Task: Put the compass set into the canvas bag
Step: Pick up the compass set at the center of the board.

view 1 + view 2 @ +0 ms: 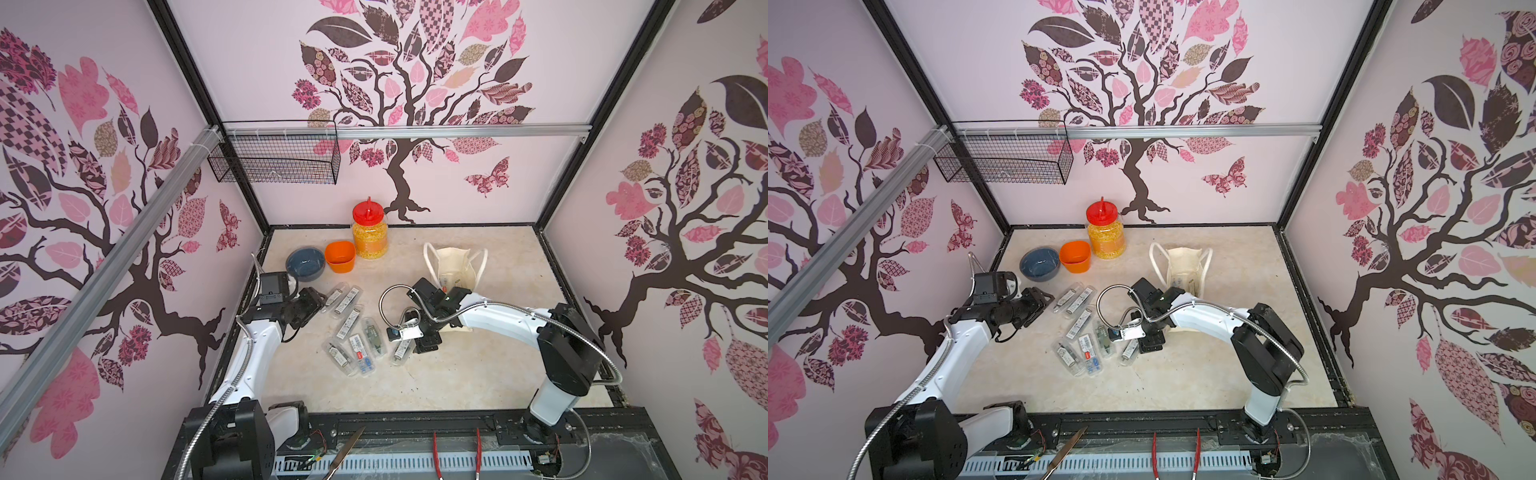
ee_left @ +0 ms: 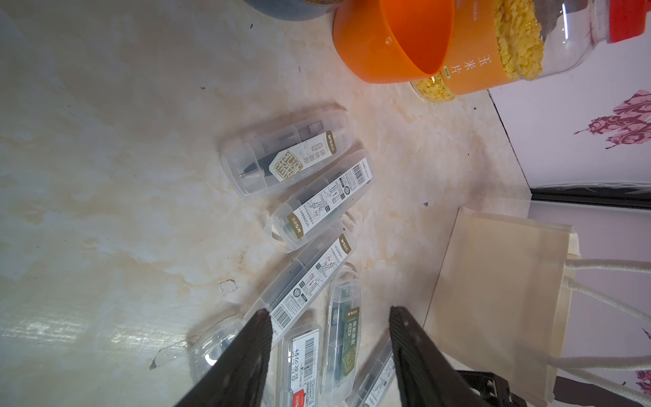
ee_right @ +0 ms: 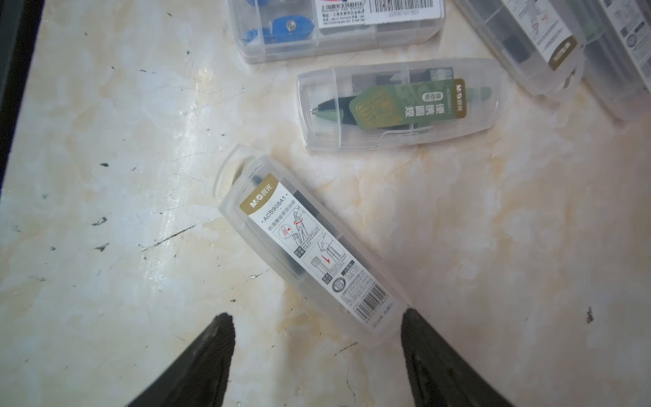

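Tabletop (image 1: 415, 386) bears seven compass sets (image 1: 350, 322), one canvas bag (image 1: 453, 255).

A: Top views?
B: Set high over the near edge, behind both arm bases (image 1: 538, 430), tilted down and forward. Far enough to take in the whole table (image 1: 415, 386) and three walls (image 1: 457, 187). Side by side, nearly equal, shifted slightly.
A: Left wrist?
B: Low and close over the table, rolled sideways, looking past the left gripper (image 2: 327, 313) toward the canvas bag (image 2: 493, 299), orange cup (image 2: 370, 53) and jar (image 2: 521, 45).
A: Right wrist?
B: Closer still, aimed almost straight down past the right gripper (image 3: 315, 317) onto one clear case (image 3: 310, 246).
A: Overlap?
B: Sharing the green-labelled case (image 3: 405, 102) between both wrist views; covered again, small, in both top views, along with canvas bag, orange cup and jar.
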You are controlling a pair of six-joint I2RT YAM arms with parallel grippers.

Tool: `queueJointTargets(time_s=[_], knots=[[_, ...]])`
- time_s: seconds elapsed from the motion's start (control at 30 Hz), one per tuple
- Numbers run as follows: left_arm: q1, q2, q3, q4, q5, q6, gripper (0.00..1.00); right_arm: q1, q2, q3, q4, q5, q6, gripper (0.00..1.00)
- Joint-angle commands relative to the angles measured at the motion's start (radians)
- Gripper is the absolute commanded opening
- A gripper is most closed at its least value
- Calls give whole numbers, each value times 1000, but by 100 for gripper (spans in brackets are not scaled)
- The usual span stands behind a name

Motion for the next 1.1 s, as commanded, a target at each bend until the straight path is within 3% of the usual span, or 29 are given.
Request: queueJointTargets(time_s=[0.0, 0.33, 0.63, 0.83, 1.07], knots=[[3, 0, 7, -3, -14, 20, 58, 0, 46, 12, 43, -35, 7, 79], [2, 7, -3, 9, -6, 14, 58, 14, 88, -10, 77, -30, 29, 85], [2, -5, -10, 7, -7, 14, 58, 27, 139, 6, 111, -23, 82, 84], [3, -19, -16, 4, -15, 14, 58, 26, 161, 40, 146, 5, 230, 80], [2, -26, -20, 0, -13, 14, 58, 26, 246, 167, 47, 122, 438, 75]])
